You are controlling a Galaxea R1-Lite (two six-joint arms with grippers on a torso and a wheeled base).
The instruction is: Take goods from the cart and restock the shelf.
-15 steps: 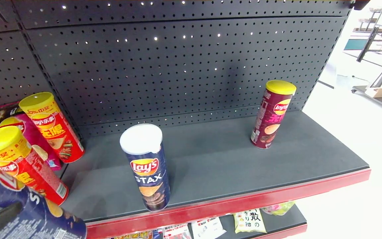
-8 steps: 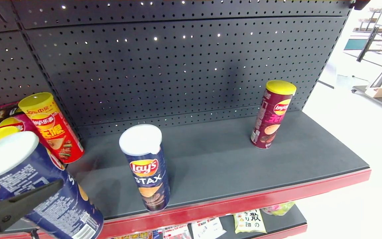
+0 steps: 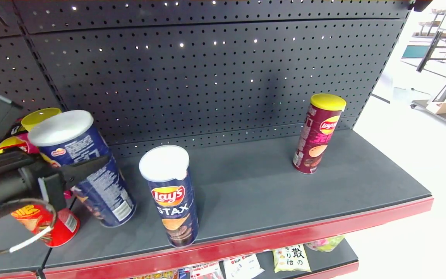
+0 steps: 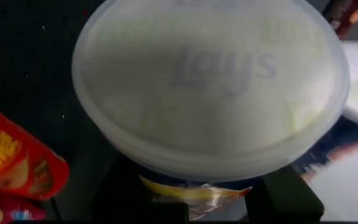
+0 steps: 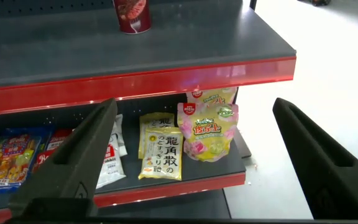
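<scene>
1. Dark blue cylindrical cardboard chip can with white plastic lid (image 3: 103,193): tilted, at the left end of the grey shelf board (image 3: 265,193), clamped in our left gripper (image 3: 87,170).
2. Right gripper (image 5: 192,104): spread wide, empty.
3. Step, as we judge it: placing. Next we must right the can, seat it and let go.

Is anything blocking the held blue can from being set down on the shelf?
Nothing visible. The held can, in the left gripper, tilts over bare shelf, between a red can and the standing can.
</scene>
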